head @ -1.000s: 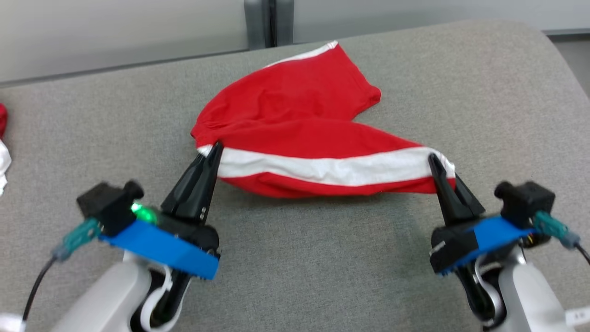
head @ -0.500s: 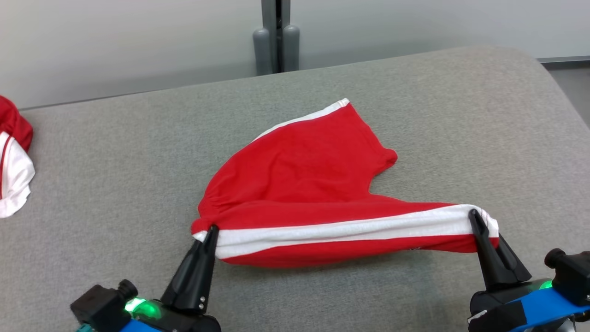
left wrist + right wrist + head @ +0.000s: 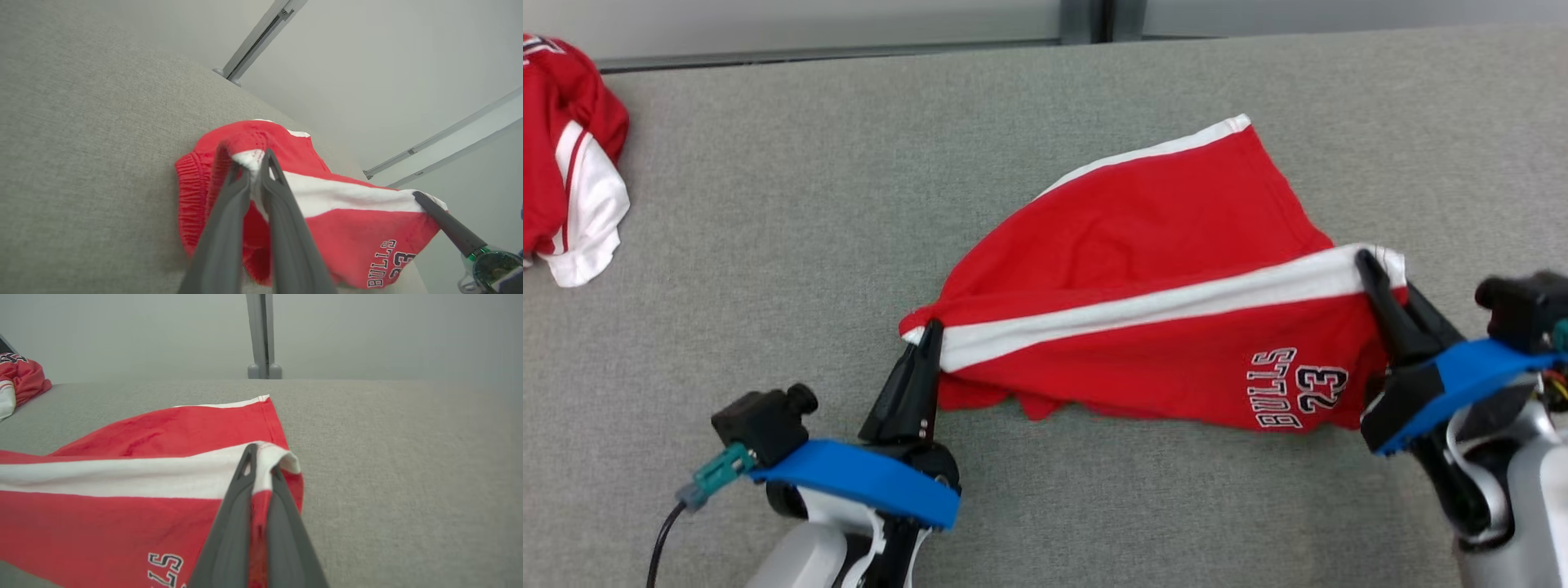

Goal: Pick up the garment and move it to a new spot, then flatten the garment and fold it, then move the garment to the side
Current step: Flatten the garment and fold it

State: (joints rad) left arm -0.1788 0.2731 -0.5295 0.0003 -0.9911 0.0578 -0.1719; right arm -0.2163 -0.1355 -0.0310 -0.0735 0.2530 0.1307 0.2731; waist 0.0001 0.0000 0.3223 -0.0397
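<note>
The garment (image 3: 1160, 237) is a pair of red shorts with a white side stripe and "BULLS 23" lettering, half lifted off the grey surface. My left gripper (image 3: 929, 331) is shut on its waistband end at the stripe, and the left wrist view shows the garment (image 3: 347, 220) pinched in that gripper (image 3: 257, 157). My right gripper (image 3: 1365, 260) is shut on the stripe's hem end, raised higher; the right wrist view shows the gripper (image 3: 261, 455) clamping the garment (image 3: 135, 477). The stripe is stretched between both grippers, the front panel hangs below it, and the back leg lies on the surface.
A second red and white garment (image 3: 568, 155) lies bunched at the far left of the grey padded surface (image 3: 792, 212). A pale wall with a grey vertical post (image 3: 261, 335) runs behind the surface's far edge.
The head camera has shifted. Both grippers have shifted the striped edge a little, the left one lowering its end, and the front panel with the lettering now hangs in view. Both stay shut on the cloth.
</note>
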